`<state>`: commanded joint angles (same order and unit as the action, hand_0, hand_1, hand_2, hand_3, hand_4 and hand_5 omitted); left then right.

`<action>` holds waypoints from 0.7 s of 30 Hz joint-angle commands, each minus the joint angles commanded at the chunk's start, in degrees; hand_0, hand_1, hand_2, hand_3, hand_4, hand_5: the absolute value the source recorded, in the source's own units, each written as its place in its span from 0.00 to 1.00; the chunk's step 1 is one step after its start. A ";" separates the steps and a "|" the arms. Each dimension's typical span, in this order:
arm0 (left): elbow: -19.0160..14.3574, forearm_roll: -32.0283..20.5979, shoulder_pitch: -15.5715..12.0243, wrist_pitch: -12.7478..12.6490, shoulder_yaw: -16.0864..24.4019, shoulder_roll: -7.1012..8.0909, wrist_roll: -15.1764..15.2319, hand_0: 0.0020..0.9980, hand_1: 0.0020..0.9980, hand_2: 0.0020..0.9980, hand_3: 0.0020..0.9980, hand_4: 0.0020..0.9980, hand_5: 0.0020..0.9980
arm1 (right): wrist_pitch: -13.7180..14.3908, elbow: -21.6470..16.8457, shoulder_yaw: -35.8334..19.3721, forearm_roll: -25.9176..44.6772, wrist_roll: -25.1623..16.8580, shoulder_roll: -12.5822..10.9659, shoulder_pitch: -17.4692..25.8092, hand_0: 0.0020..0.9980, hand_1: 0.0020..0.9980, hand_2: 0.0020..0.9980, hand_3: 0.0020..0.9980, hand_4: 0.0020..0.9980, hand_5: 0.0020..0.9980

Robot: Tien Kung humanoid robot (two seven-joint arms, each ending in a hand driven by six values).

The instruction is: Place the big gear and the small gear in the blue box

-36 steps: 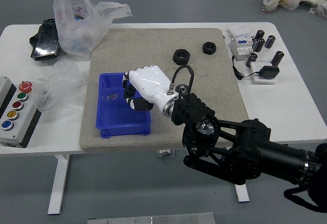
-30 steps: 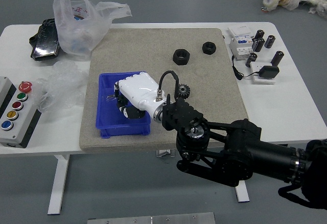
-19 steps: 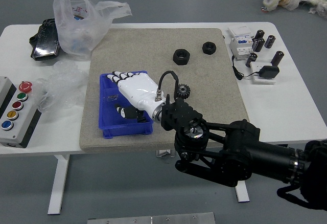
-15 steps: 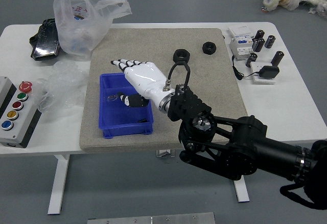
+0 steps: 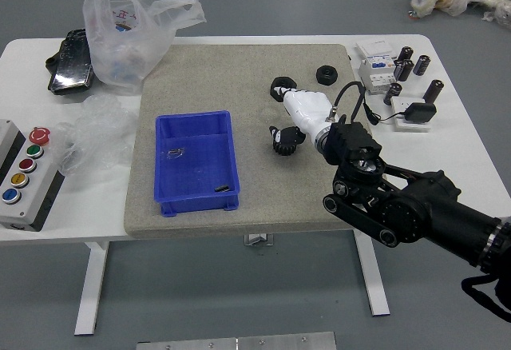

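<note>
Our right hand point(image 5: 310, 117) is open over the mat point(image 5: 271, 198), its fingers reaching out to the far left and set apart from the thumb, with nothing held. Right under our thumb and partly hidden by it sits a toothed black gear point(image 5: 284, 149); we cannot tell whether the two touch, nor whether this is the big or the small one. By our fingertips, just beyond them, is a black nut point(image 5: 282, 84), partly covered; a second nut point(image 5: 326, 75) lies on the far side of our hand, a bit to the right.

To our hand's left and nearer us, apart from it, stands the blue box point(image 5: 195, 162). In its near right corner lies a small dark piece point(image 5: 222, 188) we cannot make out, and in its left part a thin bent piece point(image 5: 176, 153).

Right of our hand, across the mat's edge, are an adapter point(image 5: 419, 112) and black cylinders point(image 5: 421, 65). Well off to the left we have a crumpled clear bag point(image 5: 96, 134), and farther left the button panel point(image 5: 30, 176).
</note>
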<state>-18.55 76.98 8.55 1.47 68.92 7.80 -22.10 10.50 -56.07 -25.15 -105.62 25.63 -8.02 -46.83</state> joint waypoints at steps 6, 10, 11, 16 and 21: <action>-0.01 0.26 0.01 0.07 0.18 0.08 -0.08 0.75 0.60 0.56 0.71 0.74 0.54 | -1.54 2.88 2.72 2.71 -0.34 0.44 -0.66 0.64 0.85 0.93 0.97 0.92 0.51; 0.01 0.42 -0.02 0.08 0.32 0.17 -0.09 0.75 0.60 0.56 0.71 0.73 0.54 | -2.10 3.41 4.02 3.87 -0.29 0.56 -0.80 0.64 0.85 0.90 0.94 0.95 0.55; 0.01 0.45 -0.02 0.09 0.33 0.17 -0.08 0.75 0.60 0.56 0.71 0.73 0.54 | -2.12 3.48 4.32 4.09 -0.22 0.63 -0.84 0.64 0.85 0.90 0.94 0.95 0.55; 0.03 0.44 0.05 0.14 0.26 0.09 -0.03 0.75 0.60 0.56 0.71 0.73 0.53 | -0.88 3.98 6.23 5.14 0.02 1.00 -1.00 0.56 0.69 0.63 0.68 0.59 0.29; 0.02 0.48 0.10 0.16 0.26 0.06 -0.04 0.75 0.60 0.56 0.71 0.73 0.53 | 1.40 4.64 7.54 5.33 0.01 1.32 -0.99 0.51 0.56 0.40 0.49 0.40 0.02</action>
<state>-18.53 77.46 8.65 1.64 69.18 7.86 -22.14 11.90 -51.43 -17.61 -100.29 25.64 -6.70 -47.82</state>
